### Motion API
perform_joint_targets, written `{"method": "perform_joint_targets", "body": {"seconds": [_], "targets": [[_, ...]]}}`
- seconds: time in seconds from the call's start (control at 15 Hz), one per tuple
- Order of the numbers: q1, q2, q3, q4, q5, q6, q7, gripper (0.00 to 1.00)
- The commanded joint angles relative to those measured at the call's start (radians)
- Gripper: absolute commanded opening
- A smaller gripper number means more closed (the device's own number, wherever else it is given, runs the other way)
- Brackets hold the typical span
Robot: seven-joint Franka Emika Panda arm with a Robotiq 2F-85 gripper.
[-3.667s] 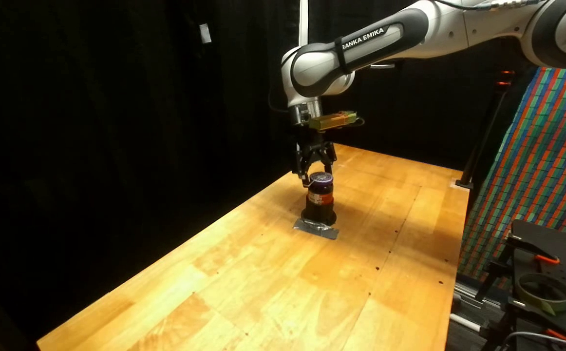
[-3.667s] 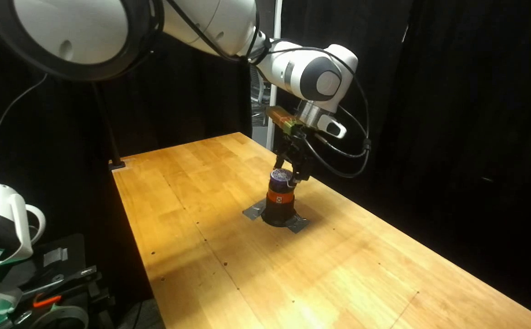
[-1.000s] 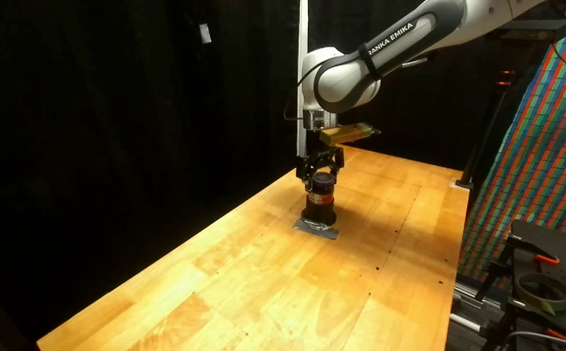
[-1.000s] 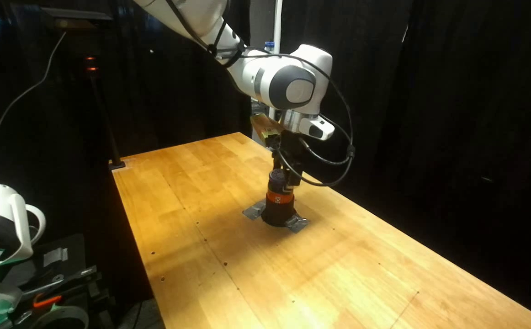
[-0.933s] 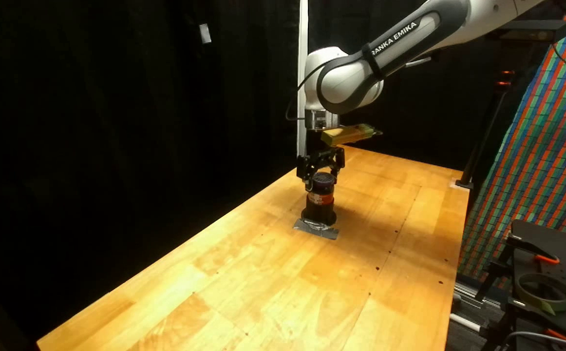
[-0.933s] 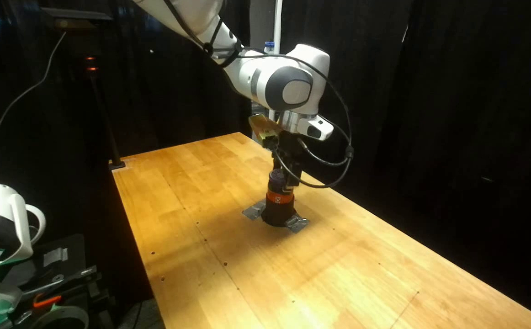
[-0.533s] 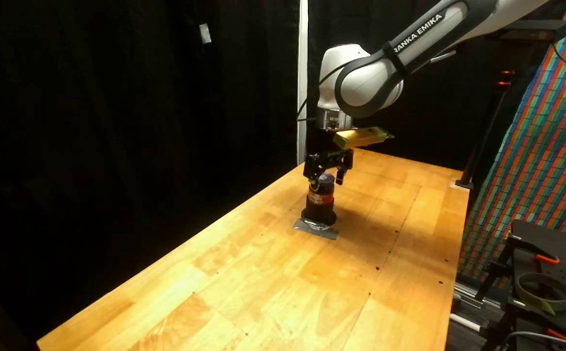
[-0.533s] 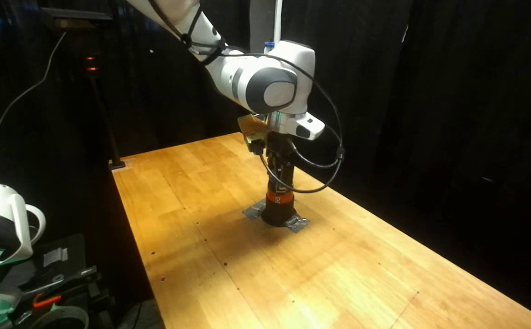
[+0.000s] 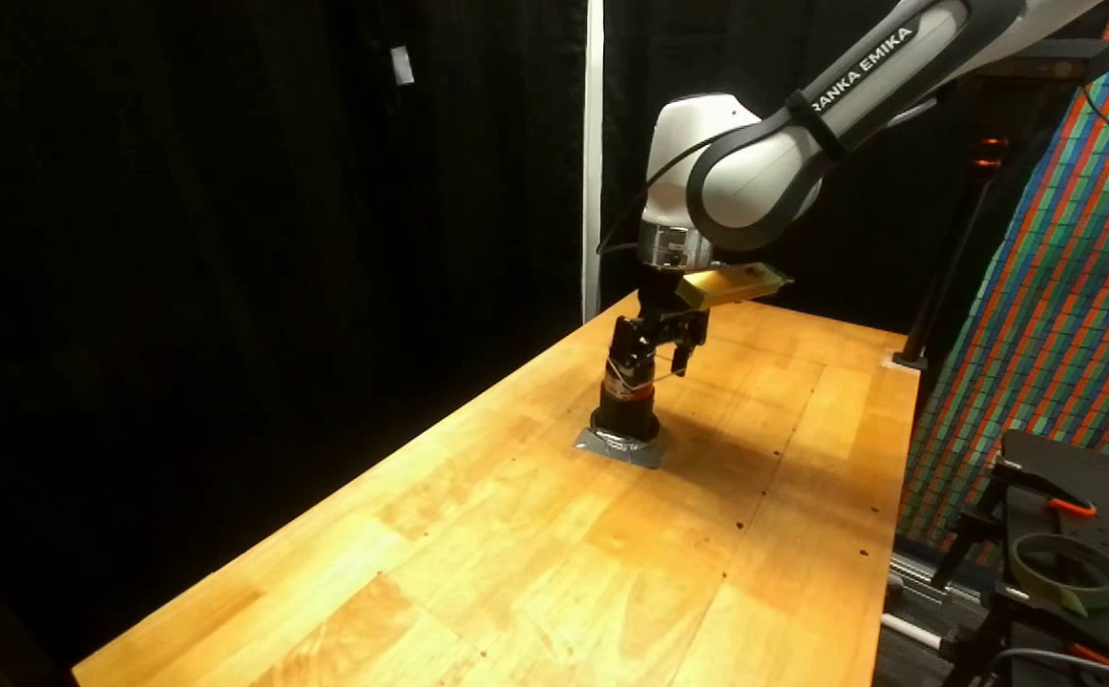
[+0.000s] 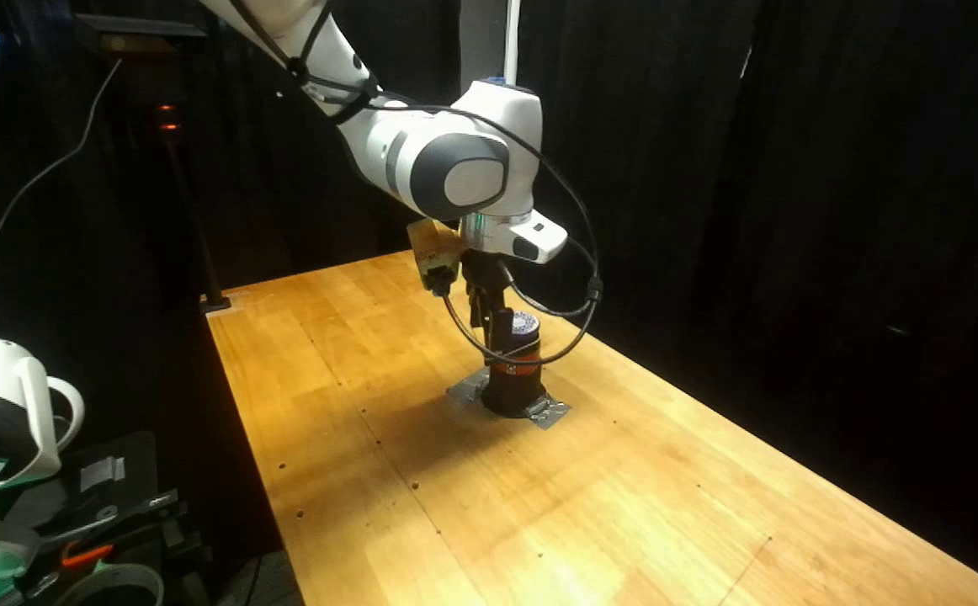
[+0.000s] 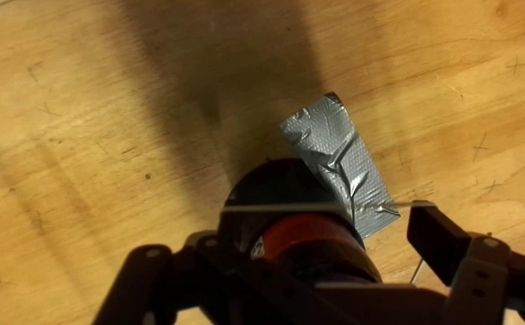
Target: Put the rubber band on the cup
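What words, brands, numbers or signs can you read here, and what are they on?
"RANKA EMIKA": on the robot's arm; the black strap may hide a first letter.
Orange stripe on the cup: print too blurred to read.
Table: small cross marks.
Nothing else is readable.

Grey duct tape [image 11: 357, 167] is stuck to the wooden surface [image 9: 554, 572], where a black pole [image 9: 943, 272] stands at one corner. Dark curtains [image 9: 230, 239] hang behind. Beside the surface, a tape roll [image 9: 1089, 597] lies on a black perforated board [image 9: 1051, 458], a multicoloured patterned sheet [image 9: 1060, 286] beyond it.
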Motion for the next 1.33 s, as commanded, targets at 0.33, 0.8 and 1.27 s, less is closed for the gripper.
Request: {"method": "perform_joint_targets", "body": {"seconds": [0.33, 0.8, 1.27], "targets": [[0.099, -0.124, -0.071, -0.256, -0.090, 0.318, 0.186, 0.27], [0.349, -0.139, -0.352, -0.372, -0.379, 0.610, 0.574, 0.07], [0.796, -0.038, -0.841, -0.363, -0.687, 0.742, 0.986, 0.08]]}}
